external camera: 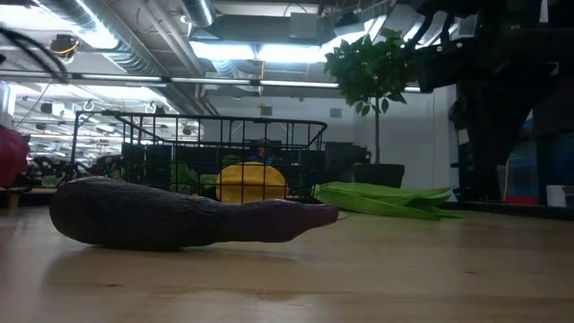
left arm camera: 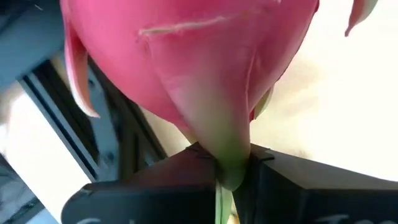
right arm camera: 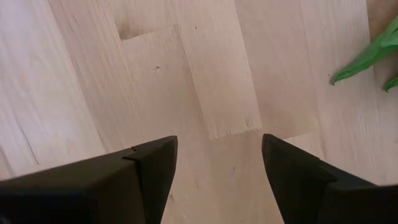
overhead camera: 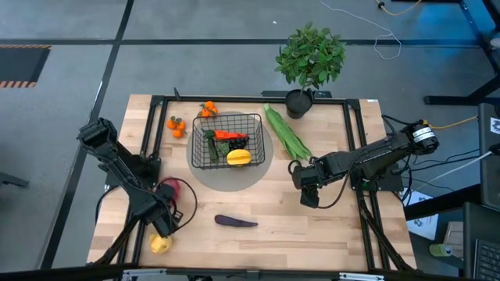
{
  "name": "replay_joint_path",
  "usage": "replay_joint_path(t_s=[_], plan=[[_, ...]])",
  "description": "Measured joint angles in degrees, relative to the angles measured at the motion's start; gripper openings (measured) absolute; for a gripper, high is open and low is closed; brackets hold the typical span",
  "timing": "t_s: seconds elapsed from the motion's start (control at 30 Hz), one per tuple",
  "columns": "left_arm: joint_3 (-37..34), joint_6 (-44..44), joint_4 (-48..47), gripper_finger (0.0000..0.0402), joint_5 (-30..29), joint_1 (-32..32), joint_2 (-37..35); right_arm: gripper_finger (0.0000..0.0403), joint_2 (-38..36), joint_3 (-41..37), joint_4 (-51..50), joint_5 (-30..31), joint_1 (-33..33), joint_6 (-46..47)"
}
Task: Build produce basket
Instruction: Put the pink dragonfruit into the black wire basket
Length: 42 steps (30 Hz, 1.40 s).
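At the lower left of the overhead frame, the left gripper (overhead camera: 167, 204) pinches the pink dragon fruit (overhead camera: 173, 190) by its green stem end, a grip suited to carrying it. The eggplant (overhead camera: 235, 222) and a yellow fruit (overhead camera: 160, 243) lie nearby on the table (overhead camera: 328, 234), unpacked. Farther up at centre, the wire basket (overhead camera: 205, 156) already holds produce, while at right the right gripper (overhead camera: 305, 187) waits unclenched near the long green pods (overhead camera: 286, 134).

No text, label or number seems readable anywhere in these views.

Part-filled basket (overhead camera: 226, 139), scattered produce (overhead camera: 235, 222)
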Motion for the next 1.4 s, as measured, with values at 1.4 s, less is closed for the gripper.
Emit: replay_joint_path(t_s=[1.4], plan=[[36.1,99.2,0.4,0.0004,-35.0,49.9,3.2,0.0222,0.0,0.0,1.2,0.0,0.0,-0.1]])
